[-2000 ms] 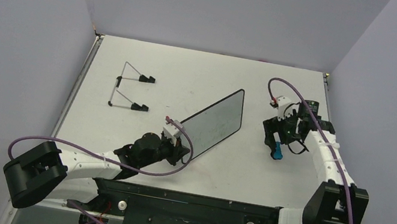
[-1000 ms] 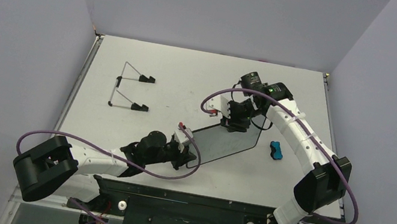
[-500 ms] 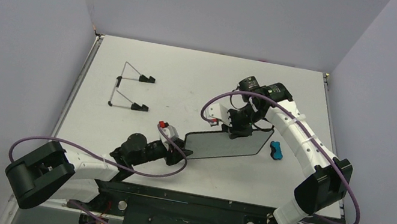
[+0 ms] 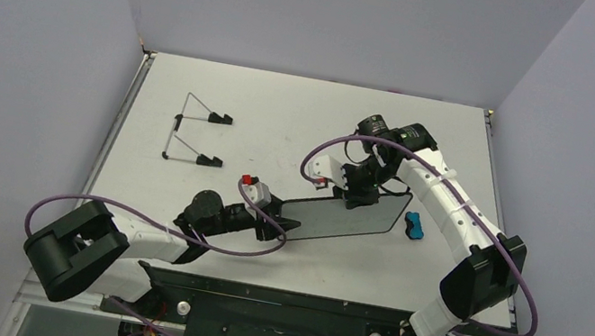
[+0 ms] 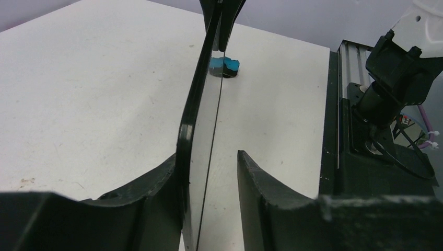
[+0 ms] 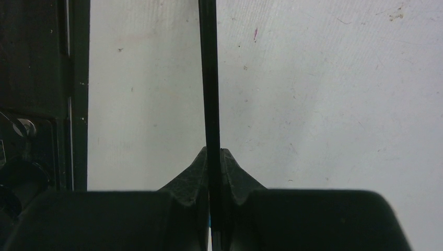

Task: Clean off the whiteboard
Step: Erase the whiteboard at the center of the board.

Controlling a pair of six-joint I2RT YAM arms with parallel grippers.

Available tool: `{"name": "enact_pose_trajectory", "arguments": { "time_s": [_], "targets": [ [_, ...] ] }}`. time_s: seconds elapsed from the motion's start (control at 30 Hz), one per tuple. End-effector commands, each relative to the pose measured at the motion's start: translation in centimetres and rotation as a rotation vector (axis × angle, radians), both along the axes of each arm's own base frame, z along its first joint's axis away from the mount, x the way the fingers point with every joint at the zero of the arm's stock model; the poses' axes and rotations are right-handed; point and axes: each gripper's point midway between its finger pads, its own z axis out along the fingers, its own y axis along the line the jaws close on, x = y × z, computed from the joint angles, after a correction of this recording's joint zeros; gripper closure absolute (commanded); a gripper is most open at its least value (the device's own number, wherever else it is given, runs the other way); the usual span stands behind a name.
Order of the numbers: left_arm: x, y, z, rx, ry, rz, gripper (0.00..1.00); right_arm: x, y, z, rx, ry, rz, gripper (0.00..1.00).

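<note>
The whiteboard (image 4: 345, 217) is held up in the air over the table's middle, tilted, its face looking dark from above. My right gripper (image 4: 359, 198) is shut on its upper far edge; in the right wrist view the fingers (image 6: 196, 172) clamp the thin black rim (image 6: 209, 78). My left gripper (image 4: 274, 219) is open around the board's left end. In the left wrist view the board (image 5: 201, 104) leans against one finger (image 5: 156, 193), with a gap to the other finger (image 5: 256, 188).
A blue-and-black eraser block (image 4: 415, 226) lies on the table just right of the board, also seen past it (image 5: 224, 66). A wire stand with black feet (image 4: 194, 134) sits at the far left. The black base rail (image 5: 376, 157) runs along the near edge.
My right gripper left the eraser, came over to the board and shut on its far edge. The left gripper opened off the board's left end. The board was lifted and swung more crosswise.
</note>
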Motion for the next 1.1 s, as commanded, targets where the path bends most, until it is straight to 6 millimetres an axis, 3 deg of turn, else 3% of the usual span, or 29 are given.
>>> {"name": "enact_pose_trajectory", "arguments": {
  "time_s": [0.0, 0.1, 0.17, 0.23, 0.27, 0.3, 0.33, 0.4, 0.53, 0.57, 0.6, 0.63, 0.67, 0.7, 0.73, 0.77, 0.8, 0.83, 0.87, 0.93, 1.03, 1.07],
  "targets": [
    [-1.2, -1.8, 4.0, -0.119, -0.109, -0.144, 0.7, 1.7, 1.3, 0.3, 0.058, -0.04, -0.016, 1.0],
    [-1.3, -2.1, 3.5, -0.128, -0.103, -0.171, 0.98, 1.6, 1.4, 0.2, 0.055, -0.036, -0.018, 1.0],
    [-1.2, -2.1, 3.5, -0.144, -0.099, -0.162, 1.0, 1.7, 1.4, 0.2, 0.054, -0.035, -0.026, 1.0],
    [-1.0, -1.7, 3.4, -0.156, -0.09, -0.133, 1.0, 1.9, 1.6, 0.4, 0.063, -0.038, -0.052, 0.83],
    [-0.9, -1.4, 3.1, -0.155, -0.079, -0.118, 1.0, 2.1, 1.8, 0.6, 0.08, -0.043, -0.062, 0.59],
    [-0.7, -1.0, 2.9, -0.157, -0.069, -0.089, 1.0, 2.3, 1.9, 1.2, 0.097, -0.045, -0.091, 0.48],
    [-0.6, -0.8, 2.8, -0.159, -0.054, -0.072, 1.0, 2.3, 2.3, 1.8, 0.129, -0.039, -0.101, 0.3],
    [-0.3, -0.2, 2.6, -0.163, -0.016, -0.032, 1.0, 2.3, 2.5, 4.2, 0.209, -0.036, -0.154, 0.21],
    [0.4, 1.0, 1.7, -0.163, 0.123, 0.071, 1.0, 2.0, 1.2, 9.6, 0.38, -0.082, -0.231, 0.18],
    [1.0, 1.6, 1.7, -0.175, 0.146, 0.124, 1.0, 2.6, 0.1, 10.3, 0.408, -0.1, -0.272, 0.18],
    [1.1, 2.0, 1.3, -0.172, 0.189, 0.149, 1.0, 1.7, -0.5, 11.1, 0.452, -0.097, -0.31, 0.18],
    [1.6, 2.6, 0.8, -0.173, 0.217, 0.202, 1.0, 2.9, -1.7, 11.7, 0.486, -0.141, -0.371, 0.17],
    [1.7, 3.0, 0.8, -0.188, 0.239, 0.226, 1.0, 2.0, -2.6, 11.4, 0.509, -0.123, -0.455, 0.17],
    [1.9, 3.8, 0.3, -0.191, 0.254, 0.267, 1.0, 4.2, -4.0, 12.0, 0.553, -0.216, -0.532, 0.17],
    [2.2, 4.3, 0.5, -0.219, 0.267, 0.306, 1.0, 3.2, -4.9, 9.8, 0.57, -0.148, -0.672, 0.17],
    [2.2, 4.8, 0.0, -0.223, 0.294, 0.326, 1.0, 5.7, -6.6, 10.4, 0.623, -0.257, -0.761, 0.12],
    [2.4, 5.2, 0.2, -0.239, 0.298, 0.352, 1.0, 4.7, -7.5, 7.5, 0.631, -0.195, -0.876, 0.11],
    [2.4, 5.5, -0.3, -0.231, 0.322, 0.368, 1.0, 6.0, -9.3, 7.4, 0.65, -0.267, -0.946, 0.09],
    [2.6, 5.8, -0.1, -0.242, 0.325, 0.385, 1.0, 5.6, -10.3, 4.9, 0.623, -0.238, -1.016, 0.1],
    [2.9, 6.0, -0.1, -0.245, 0.353, 0.415, 1.0, 5.9, -12.8, 1.6, 0.556, -0.234, -1.171, 0.13],
    [3.3, 6.4, -0.9, -0.214, 0.399, 0.466, 1.0, 6.8, -16.8, -1.8, 0.459, -0.246, -1.413, 0.17],
    [3.4, 6.6, -0.6, -0.222, 0.39, 0.479, 1.0, 6.9, -17.8, -2.1, 0.438, -0.247, -1.461, 0.18]
  ]
}}
